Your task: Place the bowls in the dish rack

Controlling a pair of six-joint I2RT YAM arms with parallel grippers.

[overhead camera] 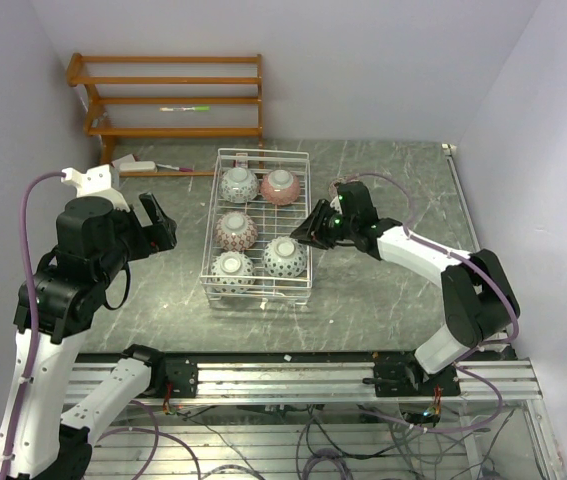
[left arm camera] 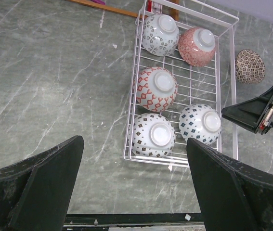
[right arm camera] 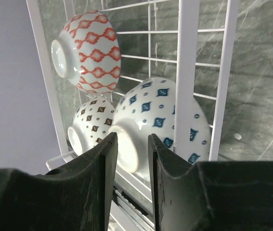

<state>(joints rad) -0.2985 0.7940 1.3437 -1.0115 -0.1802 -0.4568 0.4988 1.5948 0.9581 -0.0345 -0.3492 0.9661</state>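
Five bowls [left arm camera: 157, 89] sit upturned in the dish rack [overhead camera: 263, 151], left gripper [left arm camera: 134, 144] and right gripper [right arm camera: 133, 142] apart and empty, so the right one probably next reaches far for the brown bowl [left arm camera: 249, 66] on the bench [left arm camera: 54, 72] beside the rack.

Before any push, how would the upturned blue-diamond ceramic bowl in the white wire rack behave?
The blue-diamond bowl looks stiff and glossy, so probably slippery and chippable. Rim-down on the white wire rack, it would likely slide, not roll.

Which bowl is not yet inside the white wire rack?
The dark brown-patterned bowl on the table, just outside the far right corner of the dish rack; the other five bowls sit upside down inside it.
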